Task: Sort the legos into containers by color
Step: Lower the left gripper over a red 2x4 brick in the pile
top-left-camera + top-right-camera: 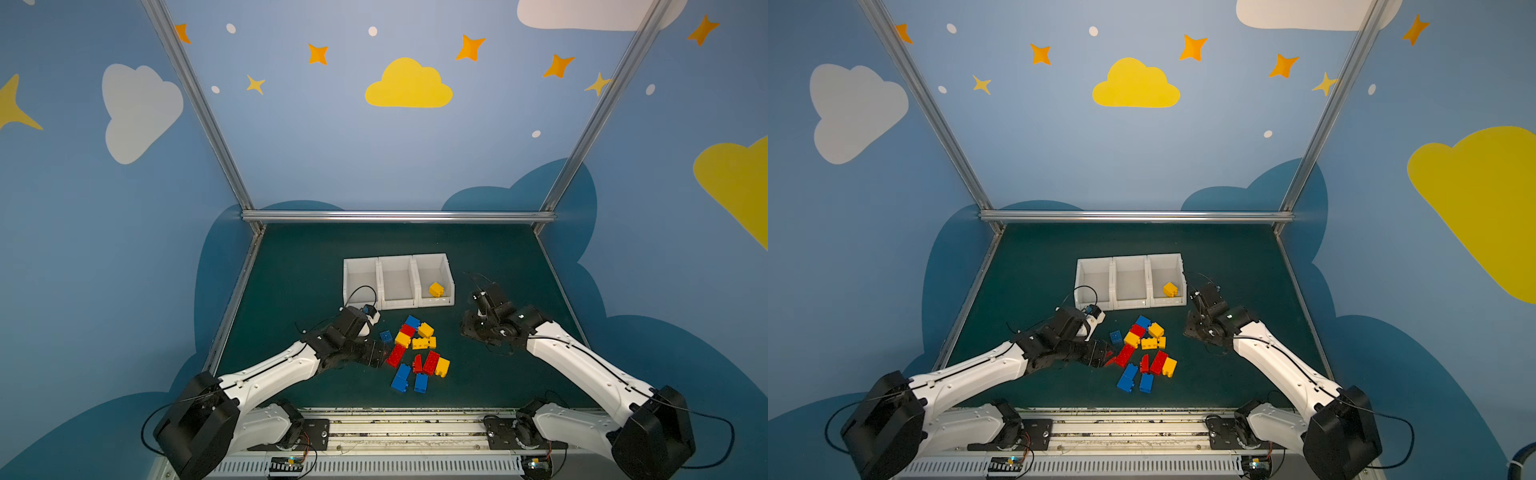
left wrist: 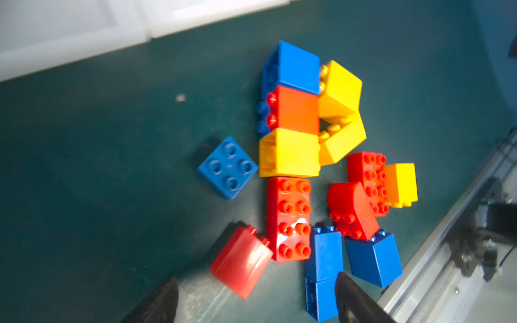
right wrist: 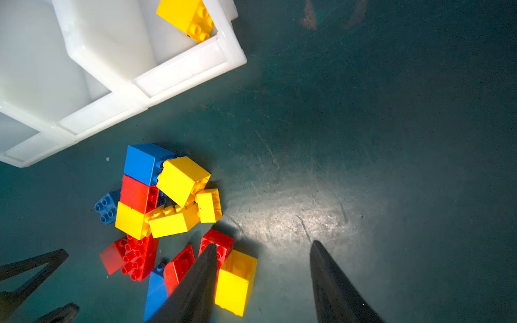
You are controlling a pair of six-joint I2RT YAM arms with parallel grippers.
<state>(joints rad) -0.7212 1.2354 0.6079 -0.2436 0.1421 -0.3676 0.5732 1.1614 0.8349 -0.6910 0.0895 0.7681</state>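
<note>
The legos [image 1: 417,350] lie in a loose heap of red, yellow and blue on the green mat in front of the containers [image 1: 398,306], three joined white bins. One yellow brick [image 1: 436,289] lies in the right bin [image 3: 184,70]; the other two bins show nothing inside. My left gripper [image 2: 256,276] is open at the heap's left edge. A tilted red brick [image 2: 242,264] lies between its fingertips, touching neither, next to a long red brick [image 2: 289,219]. My right gripper [image 3: 263,243] hangs open over bare mat to the right of the heap, with a yellow brick [image 3: 236,282] beside one finger.
A flat blue square brick [image 2: 228,167] lies apart on the heap's left. An aluminium rail [image 2: 436,251] runs along the table's near edge, and metal frame posts stand at the back corners. Bare mat [image 1: 498,374] stretches right of the heap.
</note>
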